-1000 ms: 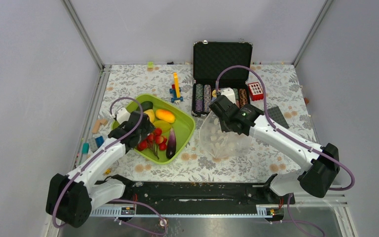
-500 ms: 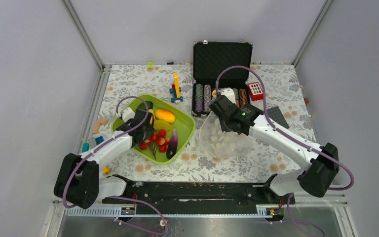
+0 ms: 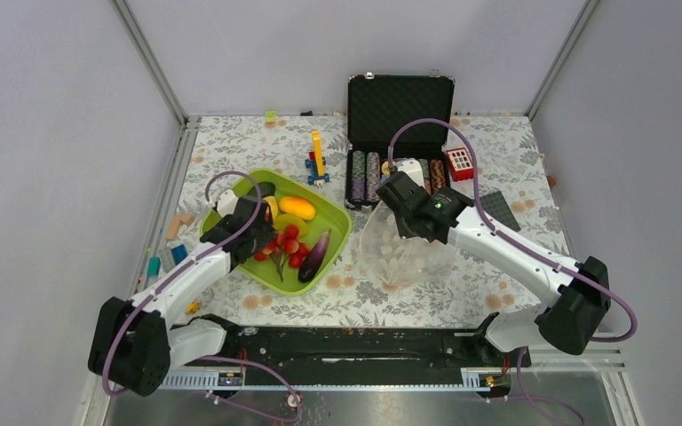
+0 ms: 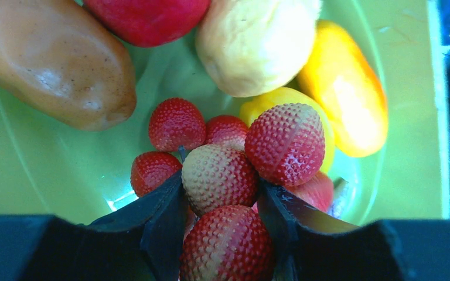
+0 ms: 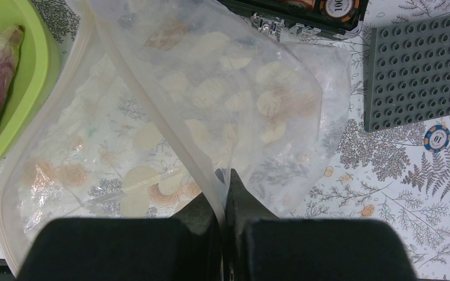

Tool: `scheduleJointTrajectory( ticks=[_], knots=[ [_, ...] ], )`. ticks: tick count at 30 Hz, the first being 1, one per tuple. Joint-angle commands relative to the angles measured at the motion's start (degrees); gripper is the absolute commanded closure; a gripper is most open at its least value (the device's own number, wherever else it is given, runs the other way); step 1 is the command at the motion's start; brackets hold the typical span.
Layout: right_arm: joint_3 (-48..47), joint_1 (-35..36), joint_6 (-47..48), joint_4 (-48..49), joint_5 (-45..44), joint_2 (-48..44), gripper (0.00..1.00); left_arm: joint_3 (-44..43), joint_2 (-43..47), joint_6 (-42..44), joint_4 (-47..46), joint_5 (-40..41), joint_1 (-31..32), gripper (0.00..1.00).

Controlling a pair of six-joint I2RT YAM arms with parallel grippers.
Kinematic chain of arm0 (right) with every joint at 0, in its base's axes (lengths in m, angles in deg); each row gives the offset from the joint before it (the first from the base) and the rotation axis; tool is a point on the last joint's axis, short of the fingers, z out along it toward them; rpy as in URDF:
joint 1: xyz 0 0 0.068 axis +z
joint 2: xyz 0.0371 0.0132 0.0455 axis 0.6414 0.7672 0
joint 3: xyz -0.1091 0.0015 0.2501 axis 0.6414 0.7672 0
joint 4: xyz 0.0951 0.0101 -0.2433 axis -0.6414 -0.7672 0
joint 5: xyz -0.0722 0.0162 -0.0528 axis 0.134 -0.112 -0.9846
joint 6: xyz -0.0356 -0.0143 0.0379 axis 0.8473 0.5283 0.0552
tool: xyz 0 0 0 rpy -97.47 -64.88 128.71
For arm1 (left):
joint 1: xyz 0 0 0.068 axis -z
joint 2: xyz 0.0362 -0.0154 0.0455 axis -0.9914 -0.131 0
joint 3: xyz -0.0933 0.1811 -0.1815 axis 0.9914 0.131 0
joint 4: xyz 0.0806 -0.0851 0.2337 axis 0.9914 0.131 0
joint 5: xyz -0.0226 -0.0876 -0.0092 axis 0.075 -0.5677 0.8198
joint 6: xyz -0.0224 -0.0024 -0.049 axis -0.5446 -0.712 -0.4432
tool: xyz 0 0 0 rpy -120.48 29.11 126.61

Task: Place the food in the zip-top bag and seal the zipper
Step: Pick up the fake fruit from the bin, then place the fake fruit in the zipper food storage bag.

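While the right pincer point(image 5: 222, 196) pinches the bag point(image 5: 240, 99) rim, the left pincer point(image 4: 220, 193) grips berries point(image 4: 218, 175) between its fingers point(image 4: 164, 216); nothing looks bagged yet, and sealing remains

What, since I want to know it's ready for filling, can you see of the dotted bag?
The bag is clear, floppy plastic printed with cream dots, its zipper unsealed. It hangs open above the floral table, right of the green tray and beside the black case. The right end effector is shut on one rim strip, holding the mouth open. No food shows inside.
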Motion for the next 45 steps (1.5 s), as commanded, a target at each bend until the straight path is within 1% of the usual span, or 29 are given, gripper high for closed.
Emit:
scheduleJointTrajectory(
  ticks=[1, 6, 10, 14, 18, 22, 25, 27, 31, 33, 38, 45],
  knots=[
    [0.4, -0.5, 0.0, 0.4, -1.6, -2.4, 1.0, -1.6, 5.6, 3.0, -2.2, -2.8, -0.3, 1.0],
    [1.2, -0.5, -0.2, 1.4, -1.0, -3.5, 1.0, -2.2, 10.4, 5.5, -3.0, -3.9, -0.2, 1.0],
    [1.9, -0.5, -0.2, 2.5, 0.2, -4.5, 1.0, -2.7, 14.1, 9.8, -4.9, -4.1, 0.4, 1.0],
    [2.2, -0.5, -0.2, 3.5, 0.5, -5.1, 1.0, -4.7, 15.8, 14.4, -7.4, -8.1, 1.0, 1.0],
    [2.2, -0.5, -0.6, 3.6, 0.6, -5.3, 1.0, -7.3, 16.4, 16.3, -9.5, -11.8, 2.8, 1.0],
    [2.6, -0.5, -1.5, 3.9, 1.3, -5.5, 1.0, -9.0, 18.0, 16.9, -12.3, -14.1, 5.8, 1.0],
    [2.5, -0.5, -2.9, 3.8, 2.5, -5.3, 1.0, -9.7, 18.7, 17.2, -15.6, -19.6, 7.6, 1.0],
    [2.1, -0.5, -3.7, 3.8, 4.0, -4.8, 1.0, -10.0, 18.9, 17.5, -18.4, -25.2, 8.6, 1.0],
    [0.8, -0.5, -5.5, 2.5, 2.8, -3.7, 1.0, -10.7, 20.0, 17.3, -22.8, -34.4, 10.0, 1.0],
    [0.1, -0.5, -6.0, 1.9, 2.7, -3.2, 1.0, -10.3, 21.2, 16.6, -25.6, -37.4, 10.6, 1.0],
    [-0.4, -0.5, -7.1, 1.9, 4.5, -2.5, 1.0, -8.4, 22.6, 14.0, -32.7, -40.0, 12.6, 1.0],
    [-1.1, -0.5, -9.3, 1.9, 6.2, -1.8, 1.0, -10.4, 14.7, 11.5, -40.7, -43.4, 17.8, 1.0]
  ],
)
